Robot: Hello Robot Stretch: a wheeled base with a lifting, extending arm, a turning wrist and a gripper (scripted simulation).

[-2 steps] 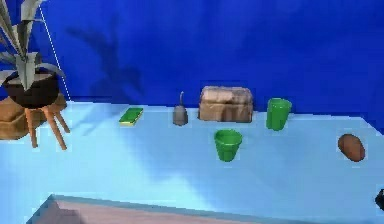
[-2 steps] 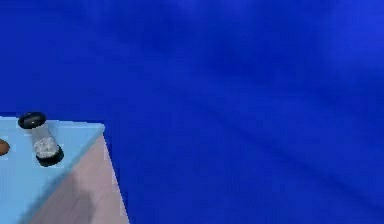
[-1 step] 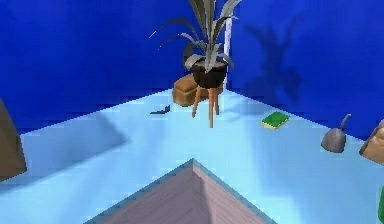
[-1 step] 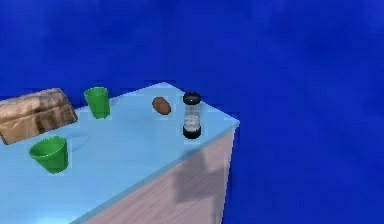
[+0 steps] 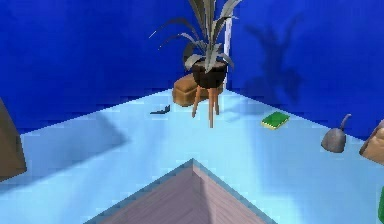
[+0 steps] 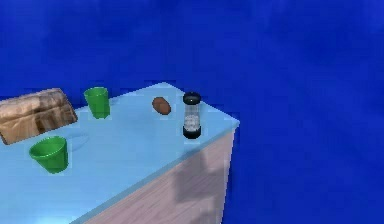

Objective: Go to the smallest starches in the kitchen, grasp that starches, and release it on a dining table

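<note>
Upper middle of the arm side view, we see a brown lump [image 6: 161, 104] between a green cup [image 6: 96, 101] and a dark jar [image 6: 191, 114]; the fingers' state we cannot tell.

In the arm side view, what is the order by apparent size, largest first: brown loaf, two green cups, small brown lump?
1. Brown loaf, cut off by the view's left edge.
2. Nearer green cup and farther green cup: the nearer looks bigger, perhaps only from nearness, so unranked.
3. Small brown lump.
</note>
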